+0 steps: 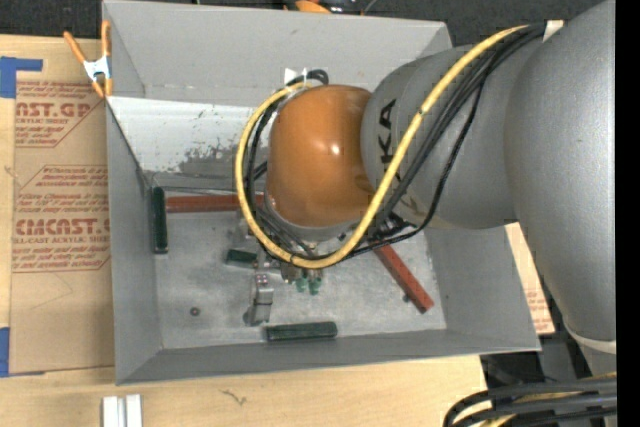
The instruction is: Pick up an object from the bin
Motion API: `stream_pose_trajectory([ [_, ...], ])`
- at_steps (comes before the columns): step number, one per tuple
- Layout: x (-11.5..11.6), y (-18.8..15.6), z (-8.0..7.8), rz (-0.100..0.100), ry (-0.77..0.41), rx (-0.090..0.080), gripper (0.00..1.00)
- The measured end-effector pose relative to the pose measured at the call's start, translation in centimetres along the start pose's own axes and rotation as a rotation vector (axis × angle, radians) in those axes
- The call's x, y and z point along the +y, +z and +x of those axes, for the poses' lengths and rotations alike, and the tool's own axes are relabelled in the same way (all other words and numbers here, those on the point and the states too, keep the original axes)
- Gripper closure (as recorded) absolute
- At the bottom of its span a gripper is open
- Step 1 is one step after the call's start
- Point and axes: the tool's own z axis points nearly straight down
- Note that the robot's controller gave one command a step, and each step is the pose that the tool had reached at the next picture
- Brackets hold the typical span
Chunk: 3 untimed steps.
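Orange wrist cover (315, 155) sits nearest the lens, w/ end effector (262, 300) low beneath it over the bin (128, 235) floor, centre-front; clenched or released, can't tell. Closest things: small dark block (240, 256) just up and view-left, green bits (308, 283) view-right, dark green bar (300, 331) beside the front wall. Bar prob. light, stiff, smooth; best taken across its narrow width at mid-length, wall permitting. Red stick (405, 280) lies farther view-right.

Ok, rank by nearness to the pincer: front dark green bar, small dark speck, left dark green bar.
1. front dark green bar, just in front of the pincer.
2. small dark speck, on the floor to its left.
3. left dark green bar, by the left wall.
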Motion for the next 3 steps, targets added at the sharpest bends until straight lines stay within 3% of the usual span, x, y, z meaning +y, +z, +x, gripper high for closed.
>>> stream_pose_trajectory([
  [1,-4.2,10.4,-7.5,0.003,-0.081,-0.001,0.0],
  [2,-3.9,10.0,-7.4,0.0,-0.083,-0.001,1.0],
  [3,-4.8,-5.5,-2.6,-0.001,-0.077,-0.008,1.0],
])
